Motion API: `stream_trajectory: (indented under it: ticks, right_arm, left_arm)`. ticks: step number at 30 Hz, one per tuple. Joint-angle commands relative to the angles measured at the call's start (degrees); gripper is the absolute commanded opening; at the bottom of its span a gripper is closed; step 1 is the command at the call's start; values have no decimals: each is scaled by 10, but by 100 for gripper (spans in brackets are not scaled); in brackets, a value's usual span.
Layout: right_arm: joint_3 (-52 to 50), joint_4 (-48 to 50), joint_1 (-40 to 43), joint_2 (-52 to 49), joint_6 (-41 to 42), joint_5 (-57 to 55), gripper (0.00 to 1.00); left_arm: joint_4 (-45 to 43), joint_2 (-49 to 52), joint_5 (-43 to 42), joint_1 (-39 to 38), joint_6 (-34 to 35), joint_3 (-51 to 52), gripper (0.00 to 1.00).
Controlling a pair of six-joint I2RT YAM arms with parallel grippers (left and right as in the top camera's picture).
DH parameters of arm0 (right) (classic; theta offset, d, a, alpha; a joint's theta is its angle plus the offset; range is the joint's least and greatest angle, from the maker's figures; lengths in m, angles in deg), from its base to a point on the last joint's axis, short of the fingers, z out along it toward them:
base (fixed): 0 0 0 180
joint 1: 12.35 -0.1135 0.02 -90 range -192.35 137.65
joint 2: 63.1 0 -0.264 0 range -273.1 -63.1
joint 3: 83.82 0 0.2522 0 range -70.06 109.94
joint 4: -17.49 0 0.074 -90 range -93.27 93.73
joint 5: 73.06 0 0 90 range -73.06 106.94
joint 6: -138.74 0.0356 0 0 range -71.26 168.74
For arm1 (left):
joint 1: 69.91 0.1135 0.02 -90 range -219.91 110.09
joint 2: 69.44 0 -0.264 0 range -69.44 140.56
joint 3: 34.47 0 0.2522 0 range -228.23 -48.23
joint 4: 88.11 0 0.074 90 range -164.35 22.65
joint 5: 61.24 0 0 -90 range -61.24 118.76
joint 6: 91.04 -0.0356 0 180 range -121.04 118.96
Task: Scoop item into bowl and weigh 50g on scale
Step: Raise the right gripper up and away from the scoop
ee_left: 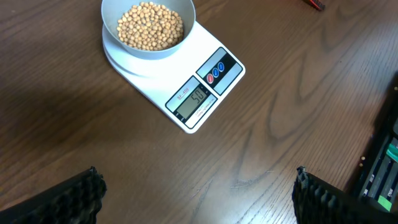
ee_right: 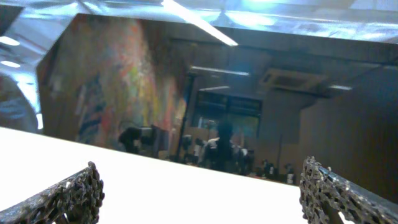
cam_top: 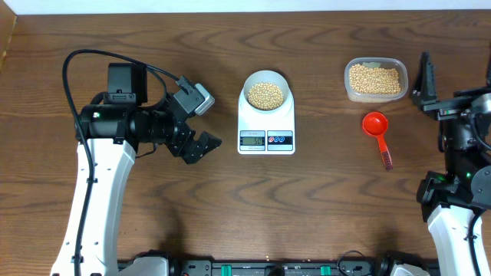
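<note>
The bowl (ee_left: 186, 17) sits on the far end of the scale (cam_top: 254, 119), so its load of beans (cam_top: 265, 94) can be weighed. The display (ee_left: 194, 99) seems to read 50, which suggests the target is met. The red scoop (cam_top: 377, 126) lies released on the table (cam_top: 153, 46), near the tub (cam_top: 374, 98) of spare beans on the far right. The left gripper (ee_left: 199, 186) hangs to the left of the scale, its fingers spread and empty, probably to keep the reading undisturbed. The right gripper (ee_right: 199, 180) points up and away, also spread and holding nothing.
</note>
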Motion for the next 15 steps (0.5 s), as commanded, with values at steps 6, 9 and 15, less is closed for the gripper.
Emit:
stream_trajectory:
  ticks: [6, 9, 15]
  right_arm:
    - [9, 10, 1, 0, -7, 103, 99]
    - [9, 10, 1, 0, -7, 146, 99]
    - [9, 10, 2, 0, -7, 151, 99]
  left_arm:
    - [2, -6, -7, 1, -10, -3, 98]
    - [2, -6, -7, 1, -10, -3, 98]
    - [2, -6, -7, 1, -10, -3, 98]
